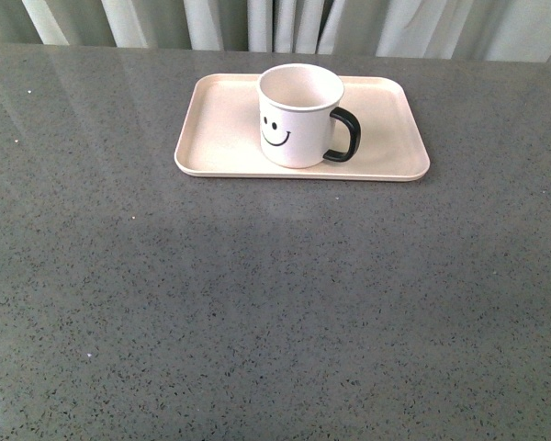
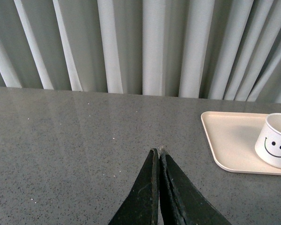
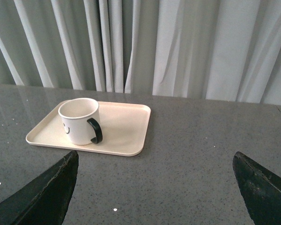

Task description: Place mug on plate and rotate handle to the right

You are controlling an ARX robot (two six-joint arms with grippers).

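Standing upright on the plate (image 1: 216, 138), the mug (image 1: 299, 118) sits about midway along the plate's length and close to its near long rim. It is white with an open, empty-looking inside, and its base rests flat on the plate. In the front view, its black handle (image 1: 344, 135) sticks out to the right, angled a little toward the camera. A black smiley face (image 1: 275, 131) on the mug's wall looks toward the camera and slightly left. The plate is pale pink, rectangular with rounded corners and a low raised rim. It lies flat on the grey speckled desk (image 1: 275, 312) with its long sides running left to right, toward the far edge. Behind the desk hangs a pale pleated curtain (image 1: 257, 23).

The left fingers (image 2: 143, 197) are pressed together, their dark tips meeting with no gap and nothing between them. They hang over bare desk, well apart from the plate, whose corner and the smiley side of the mug show at the edge of the left wrist view.

The right fingers (image 3: 47, 192) are spread wide, one dark tip at each lower corner of the right wrist view, holding nothing. Plate and mug lie beyond them, on the side of one tip rather than between the two, and the handle faces this camera. The fingers touch neither the plate nor the mug.
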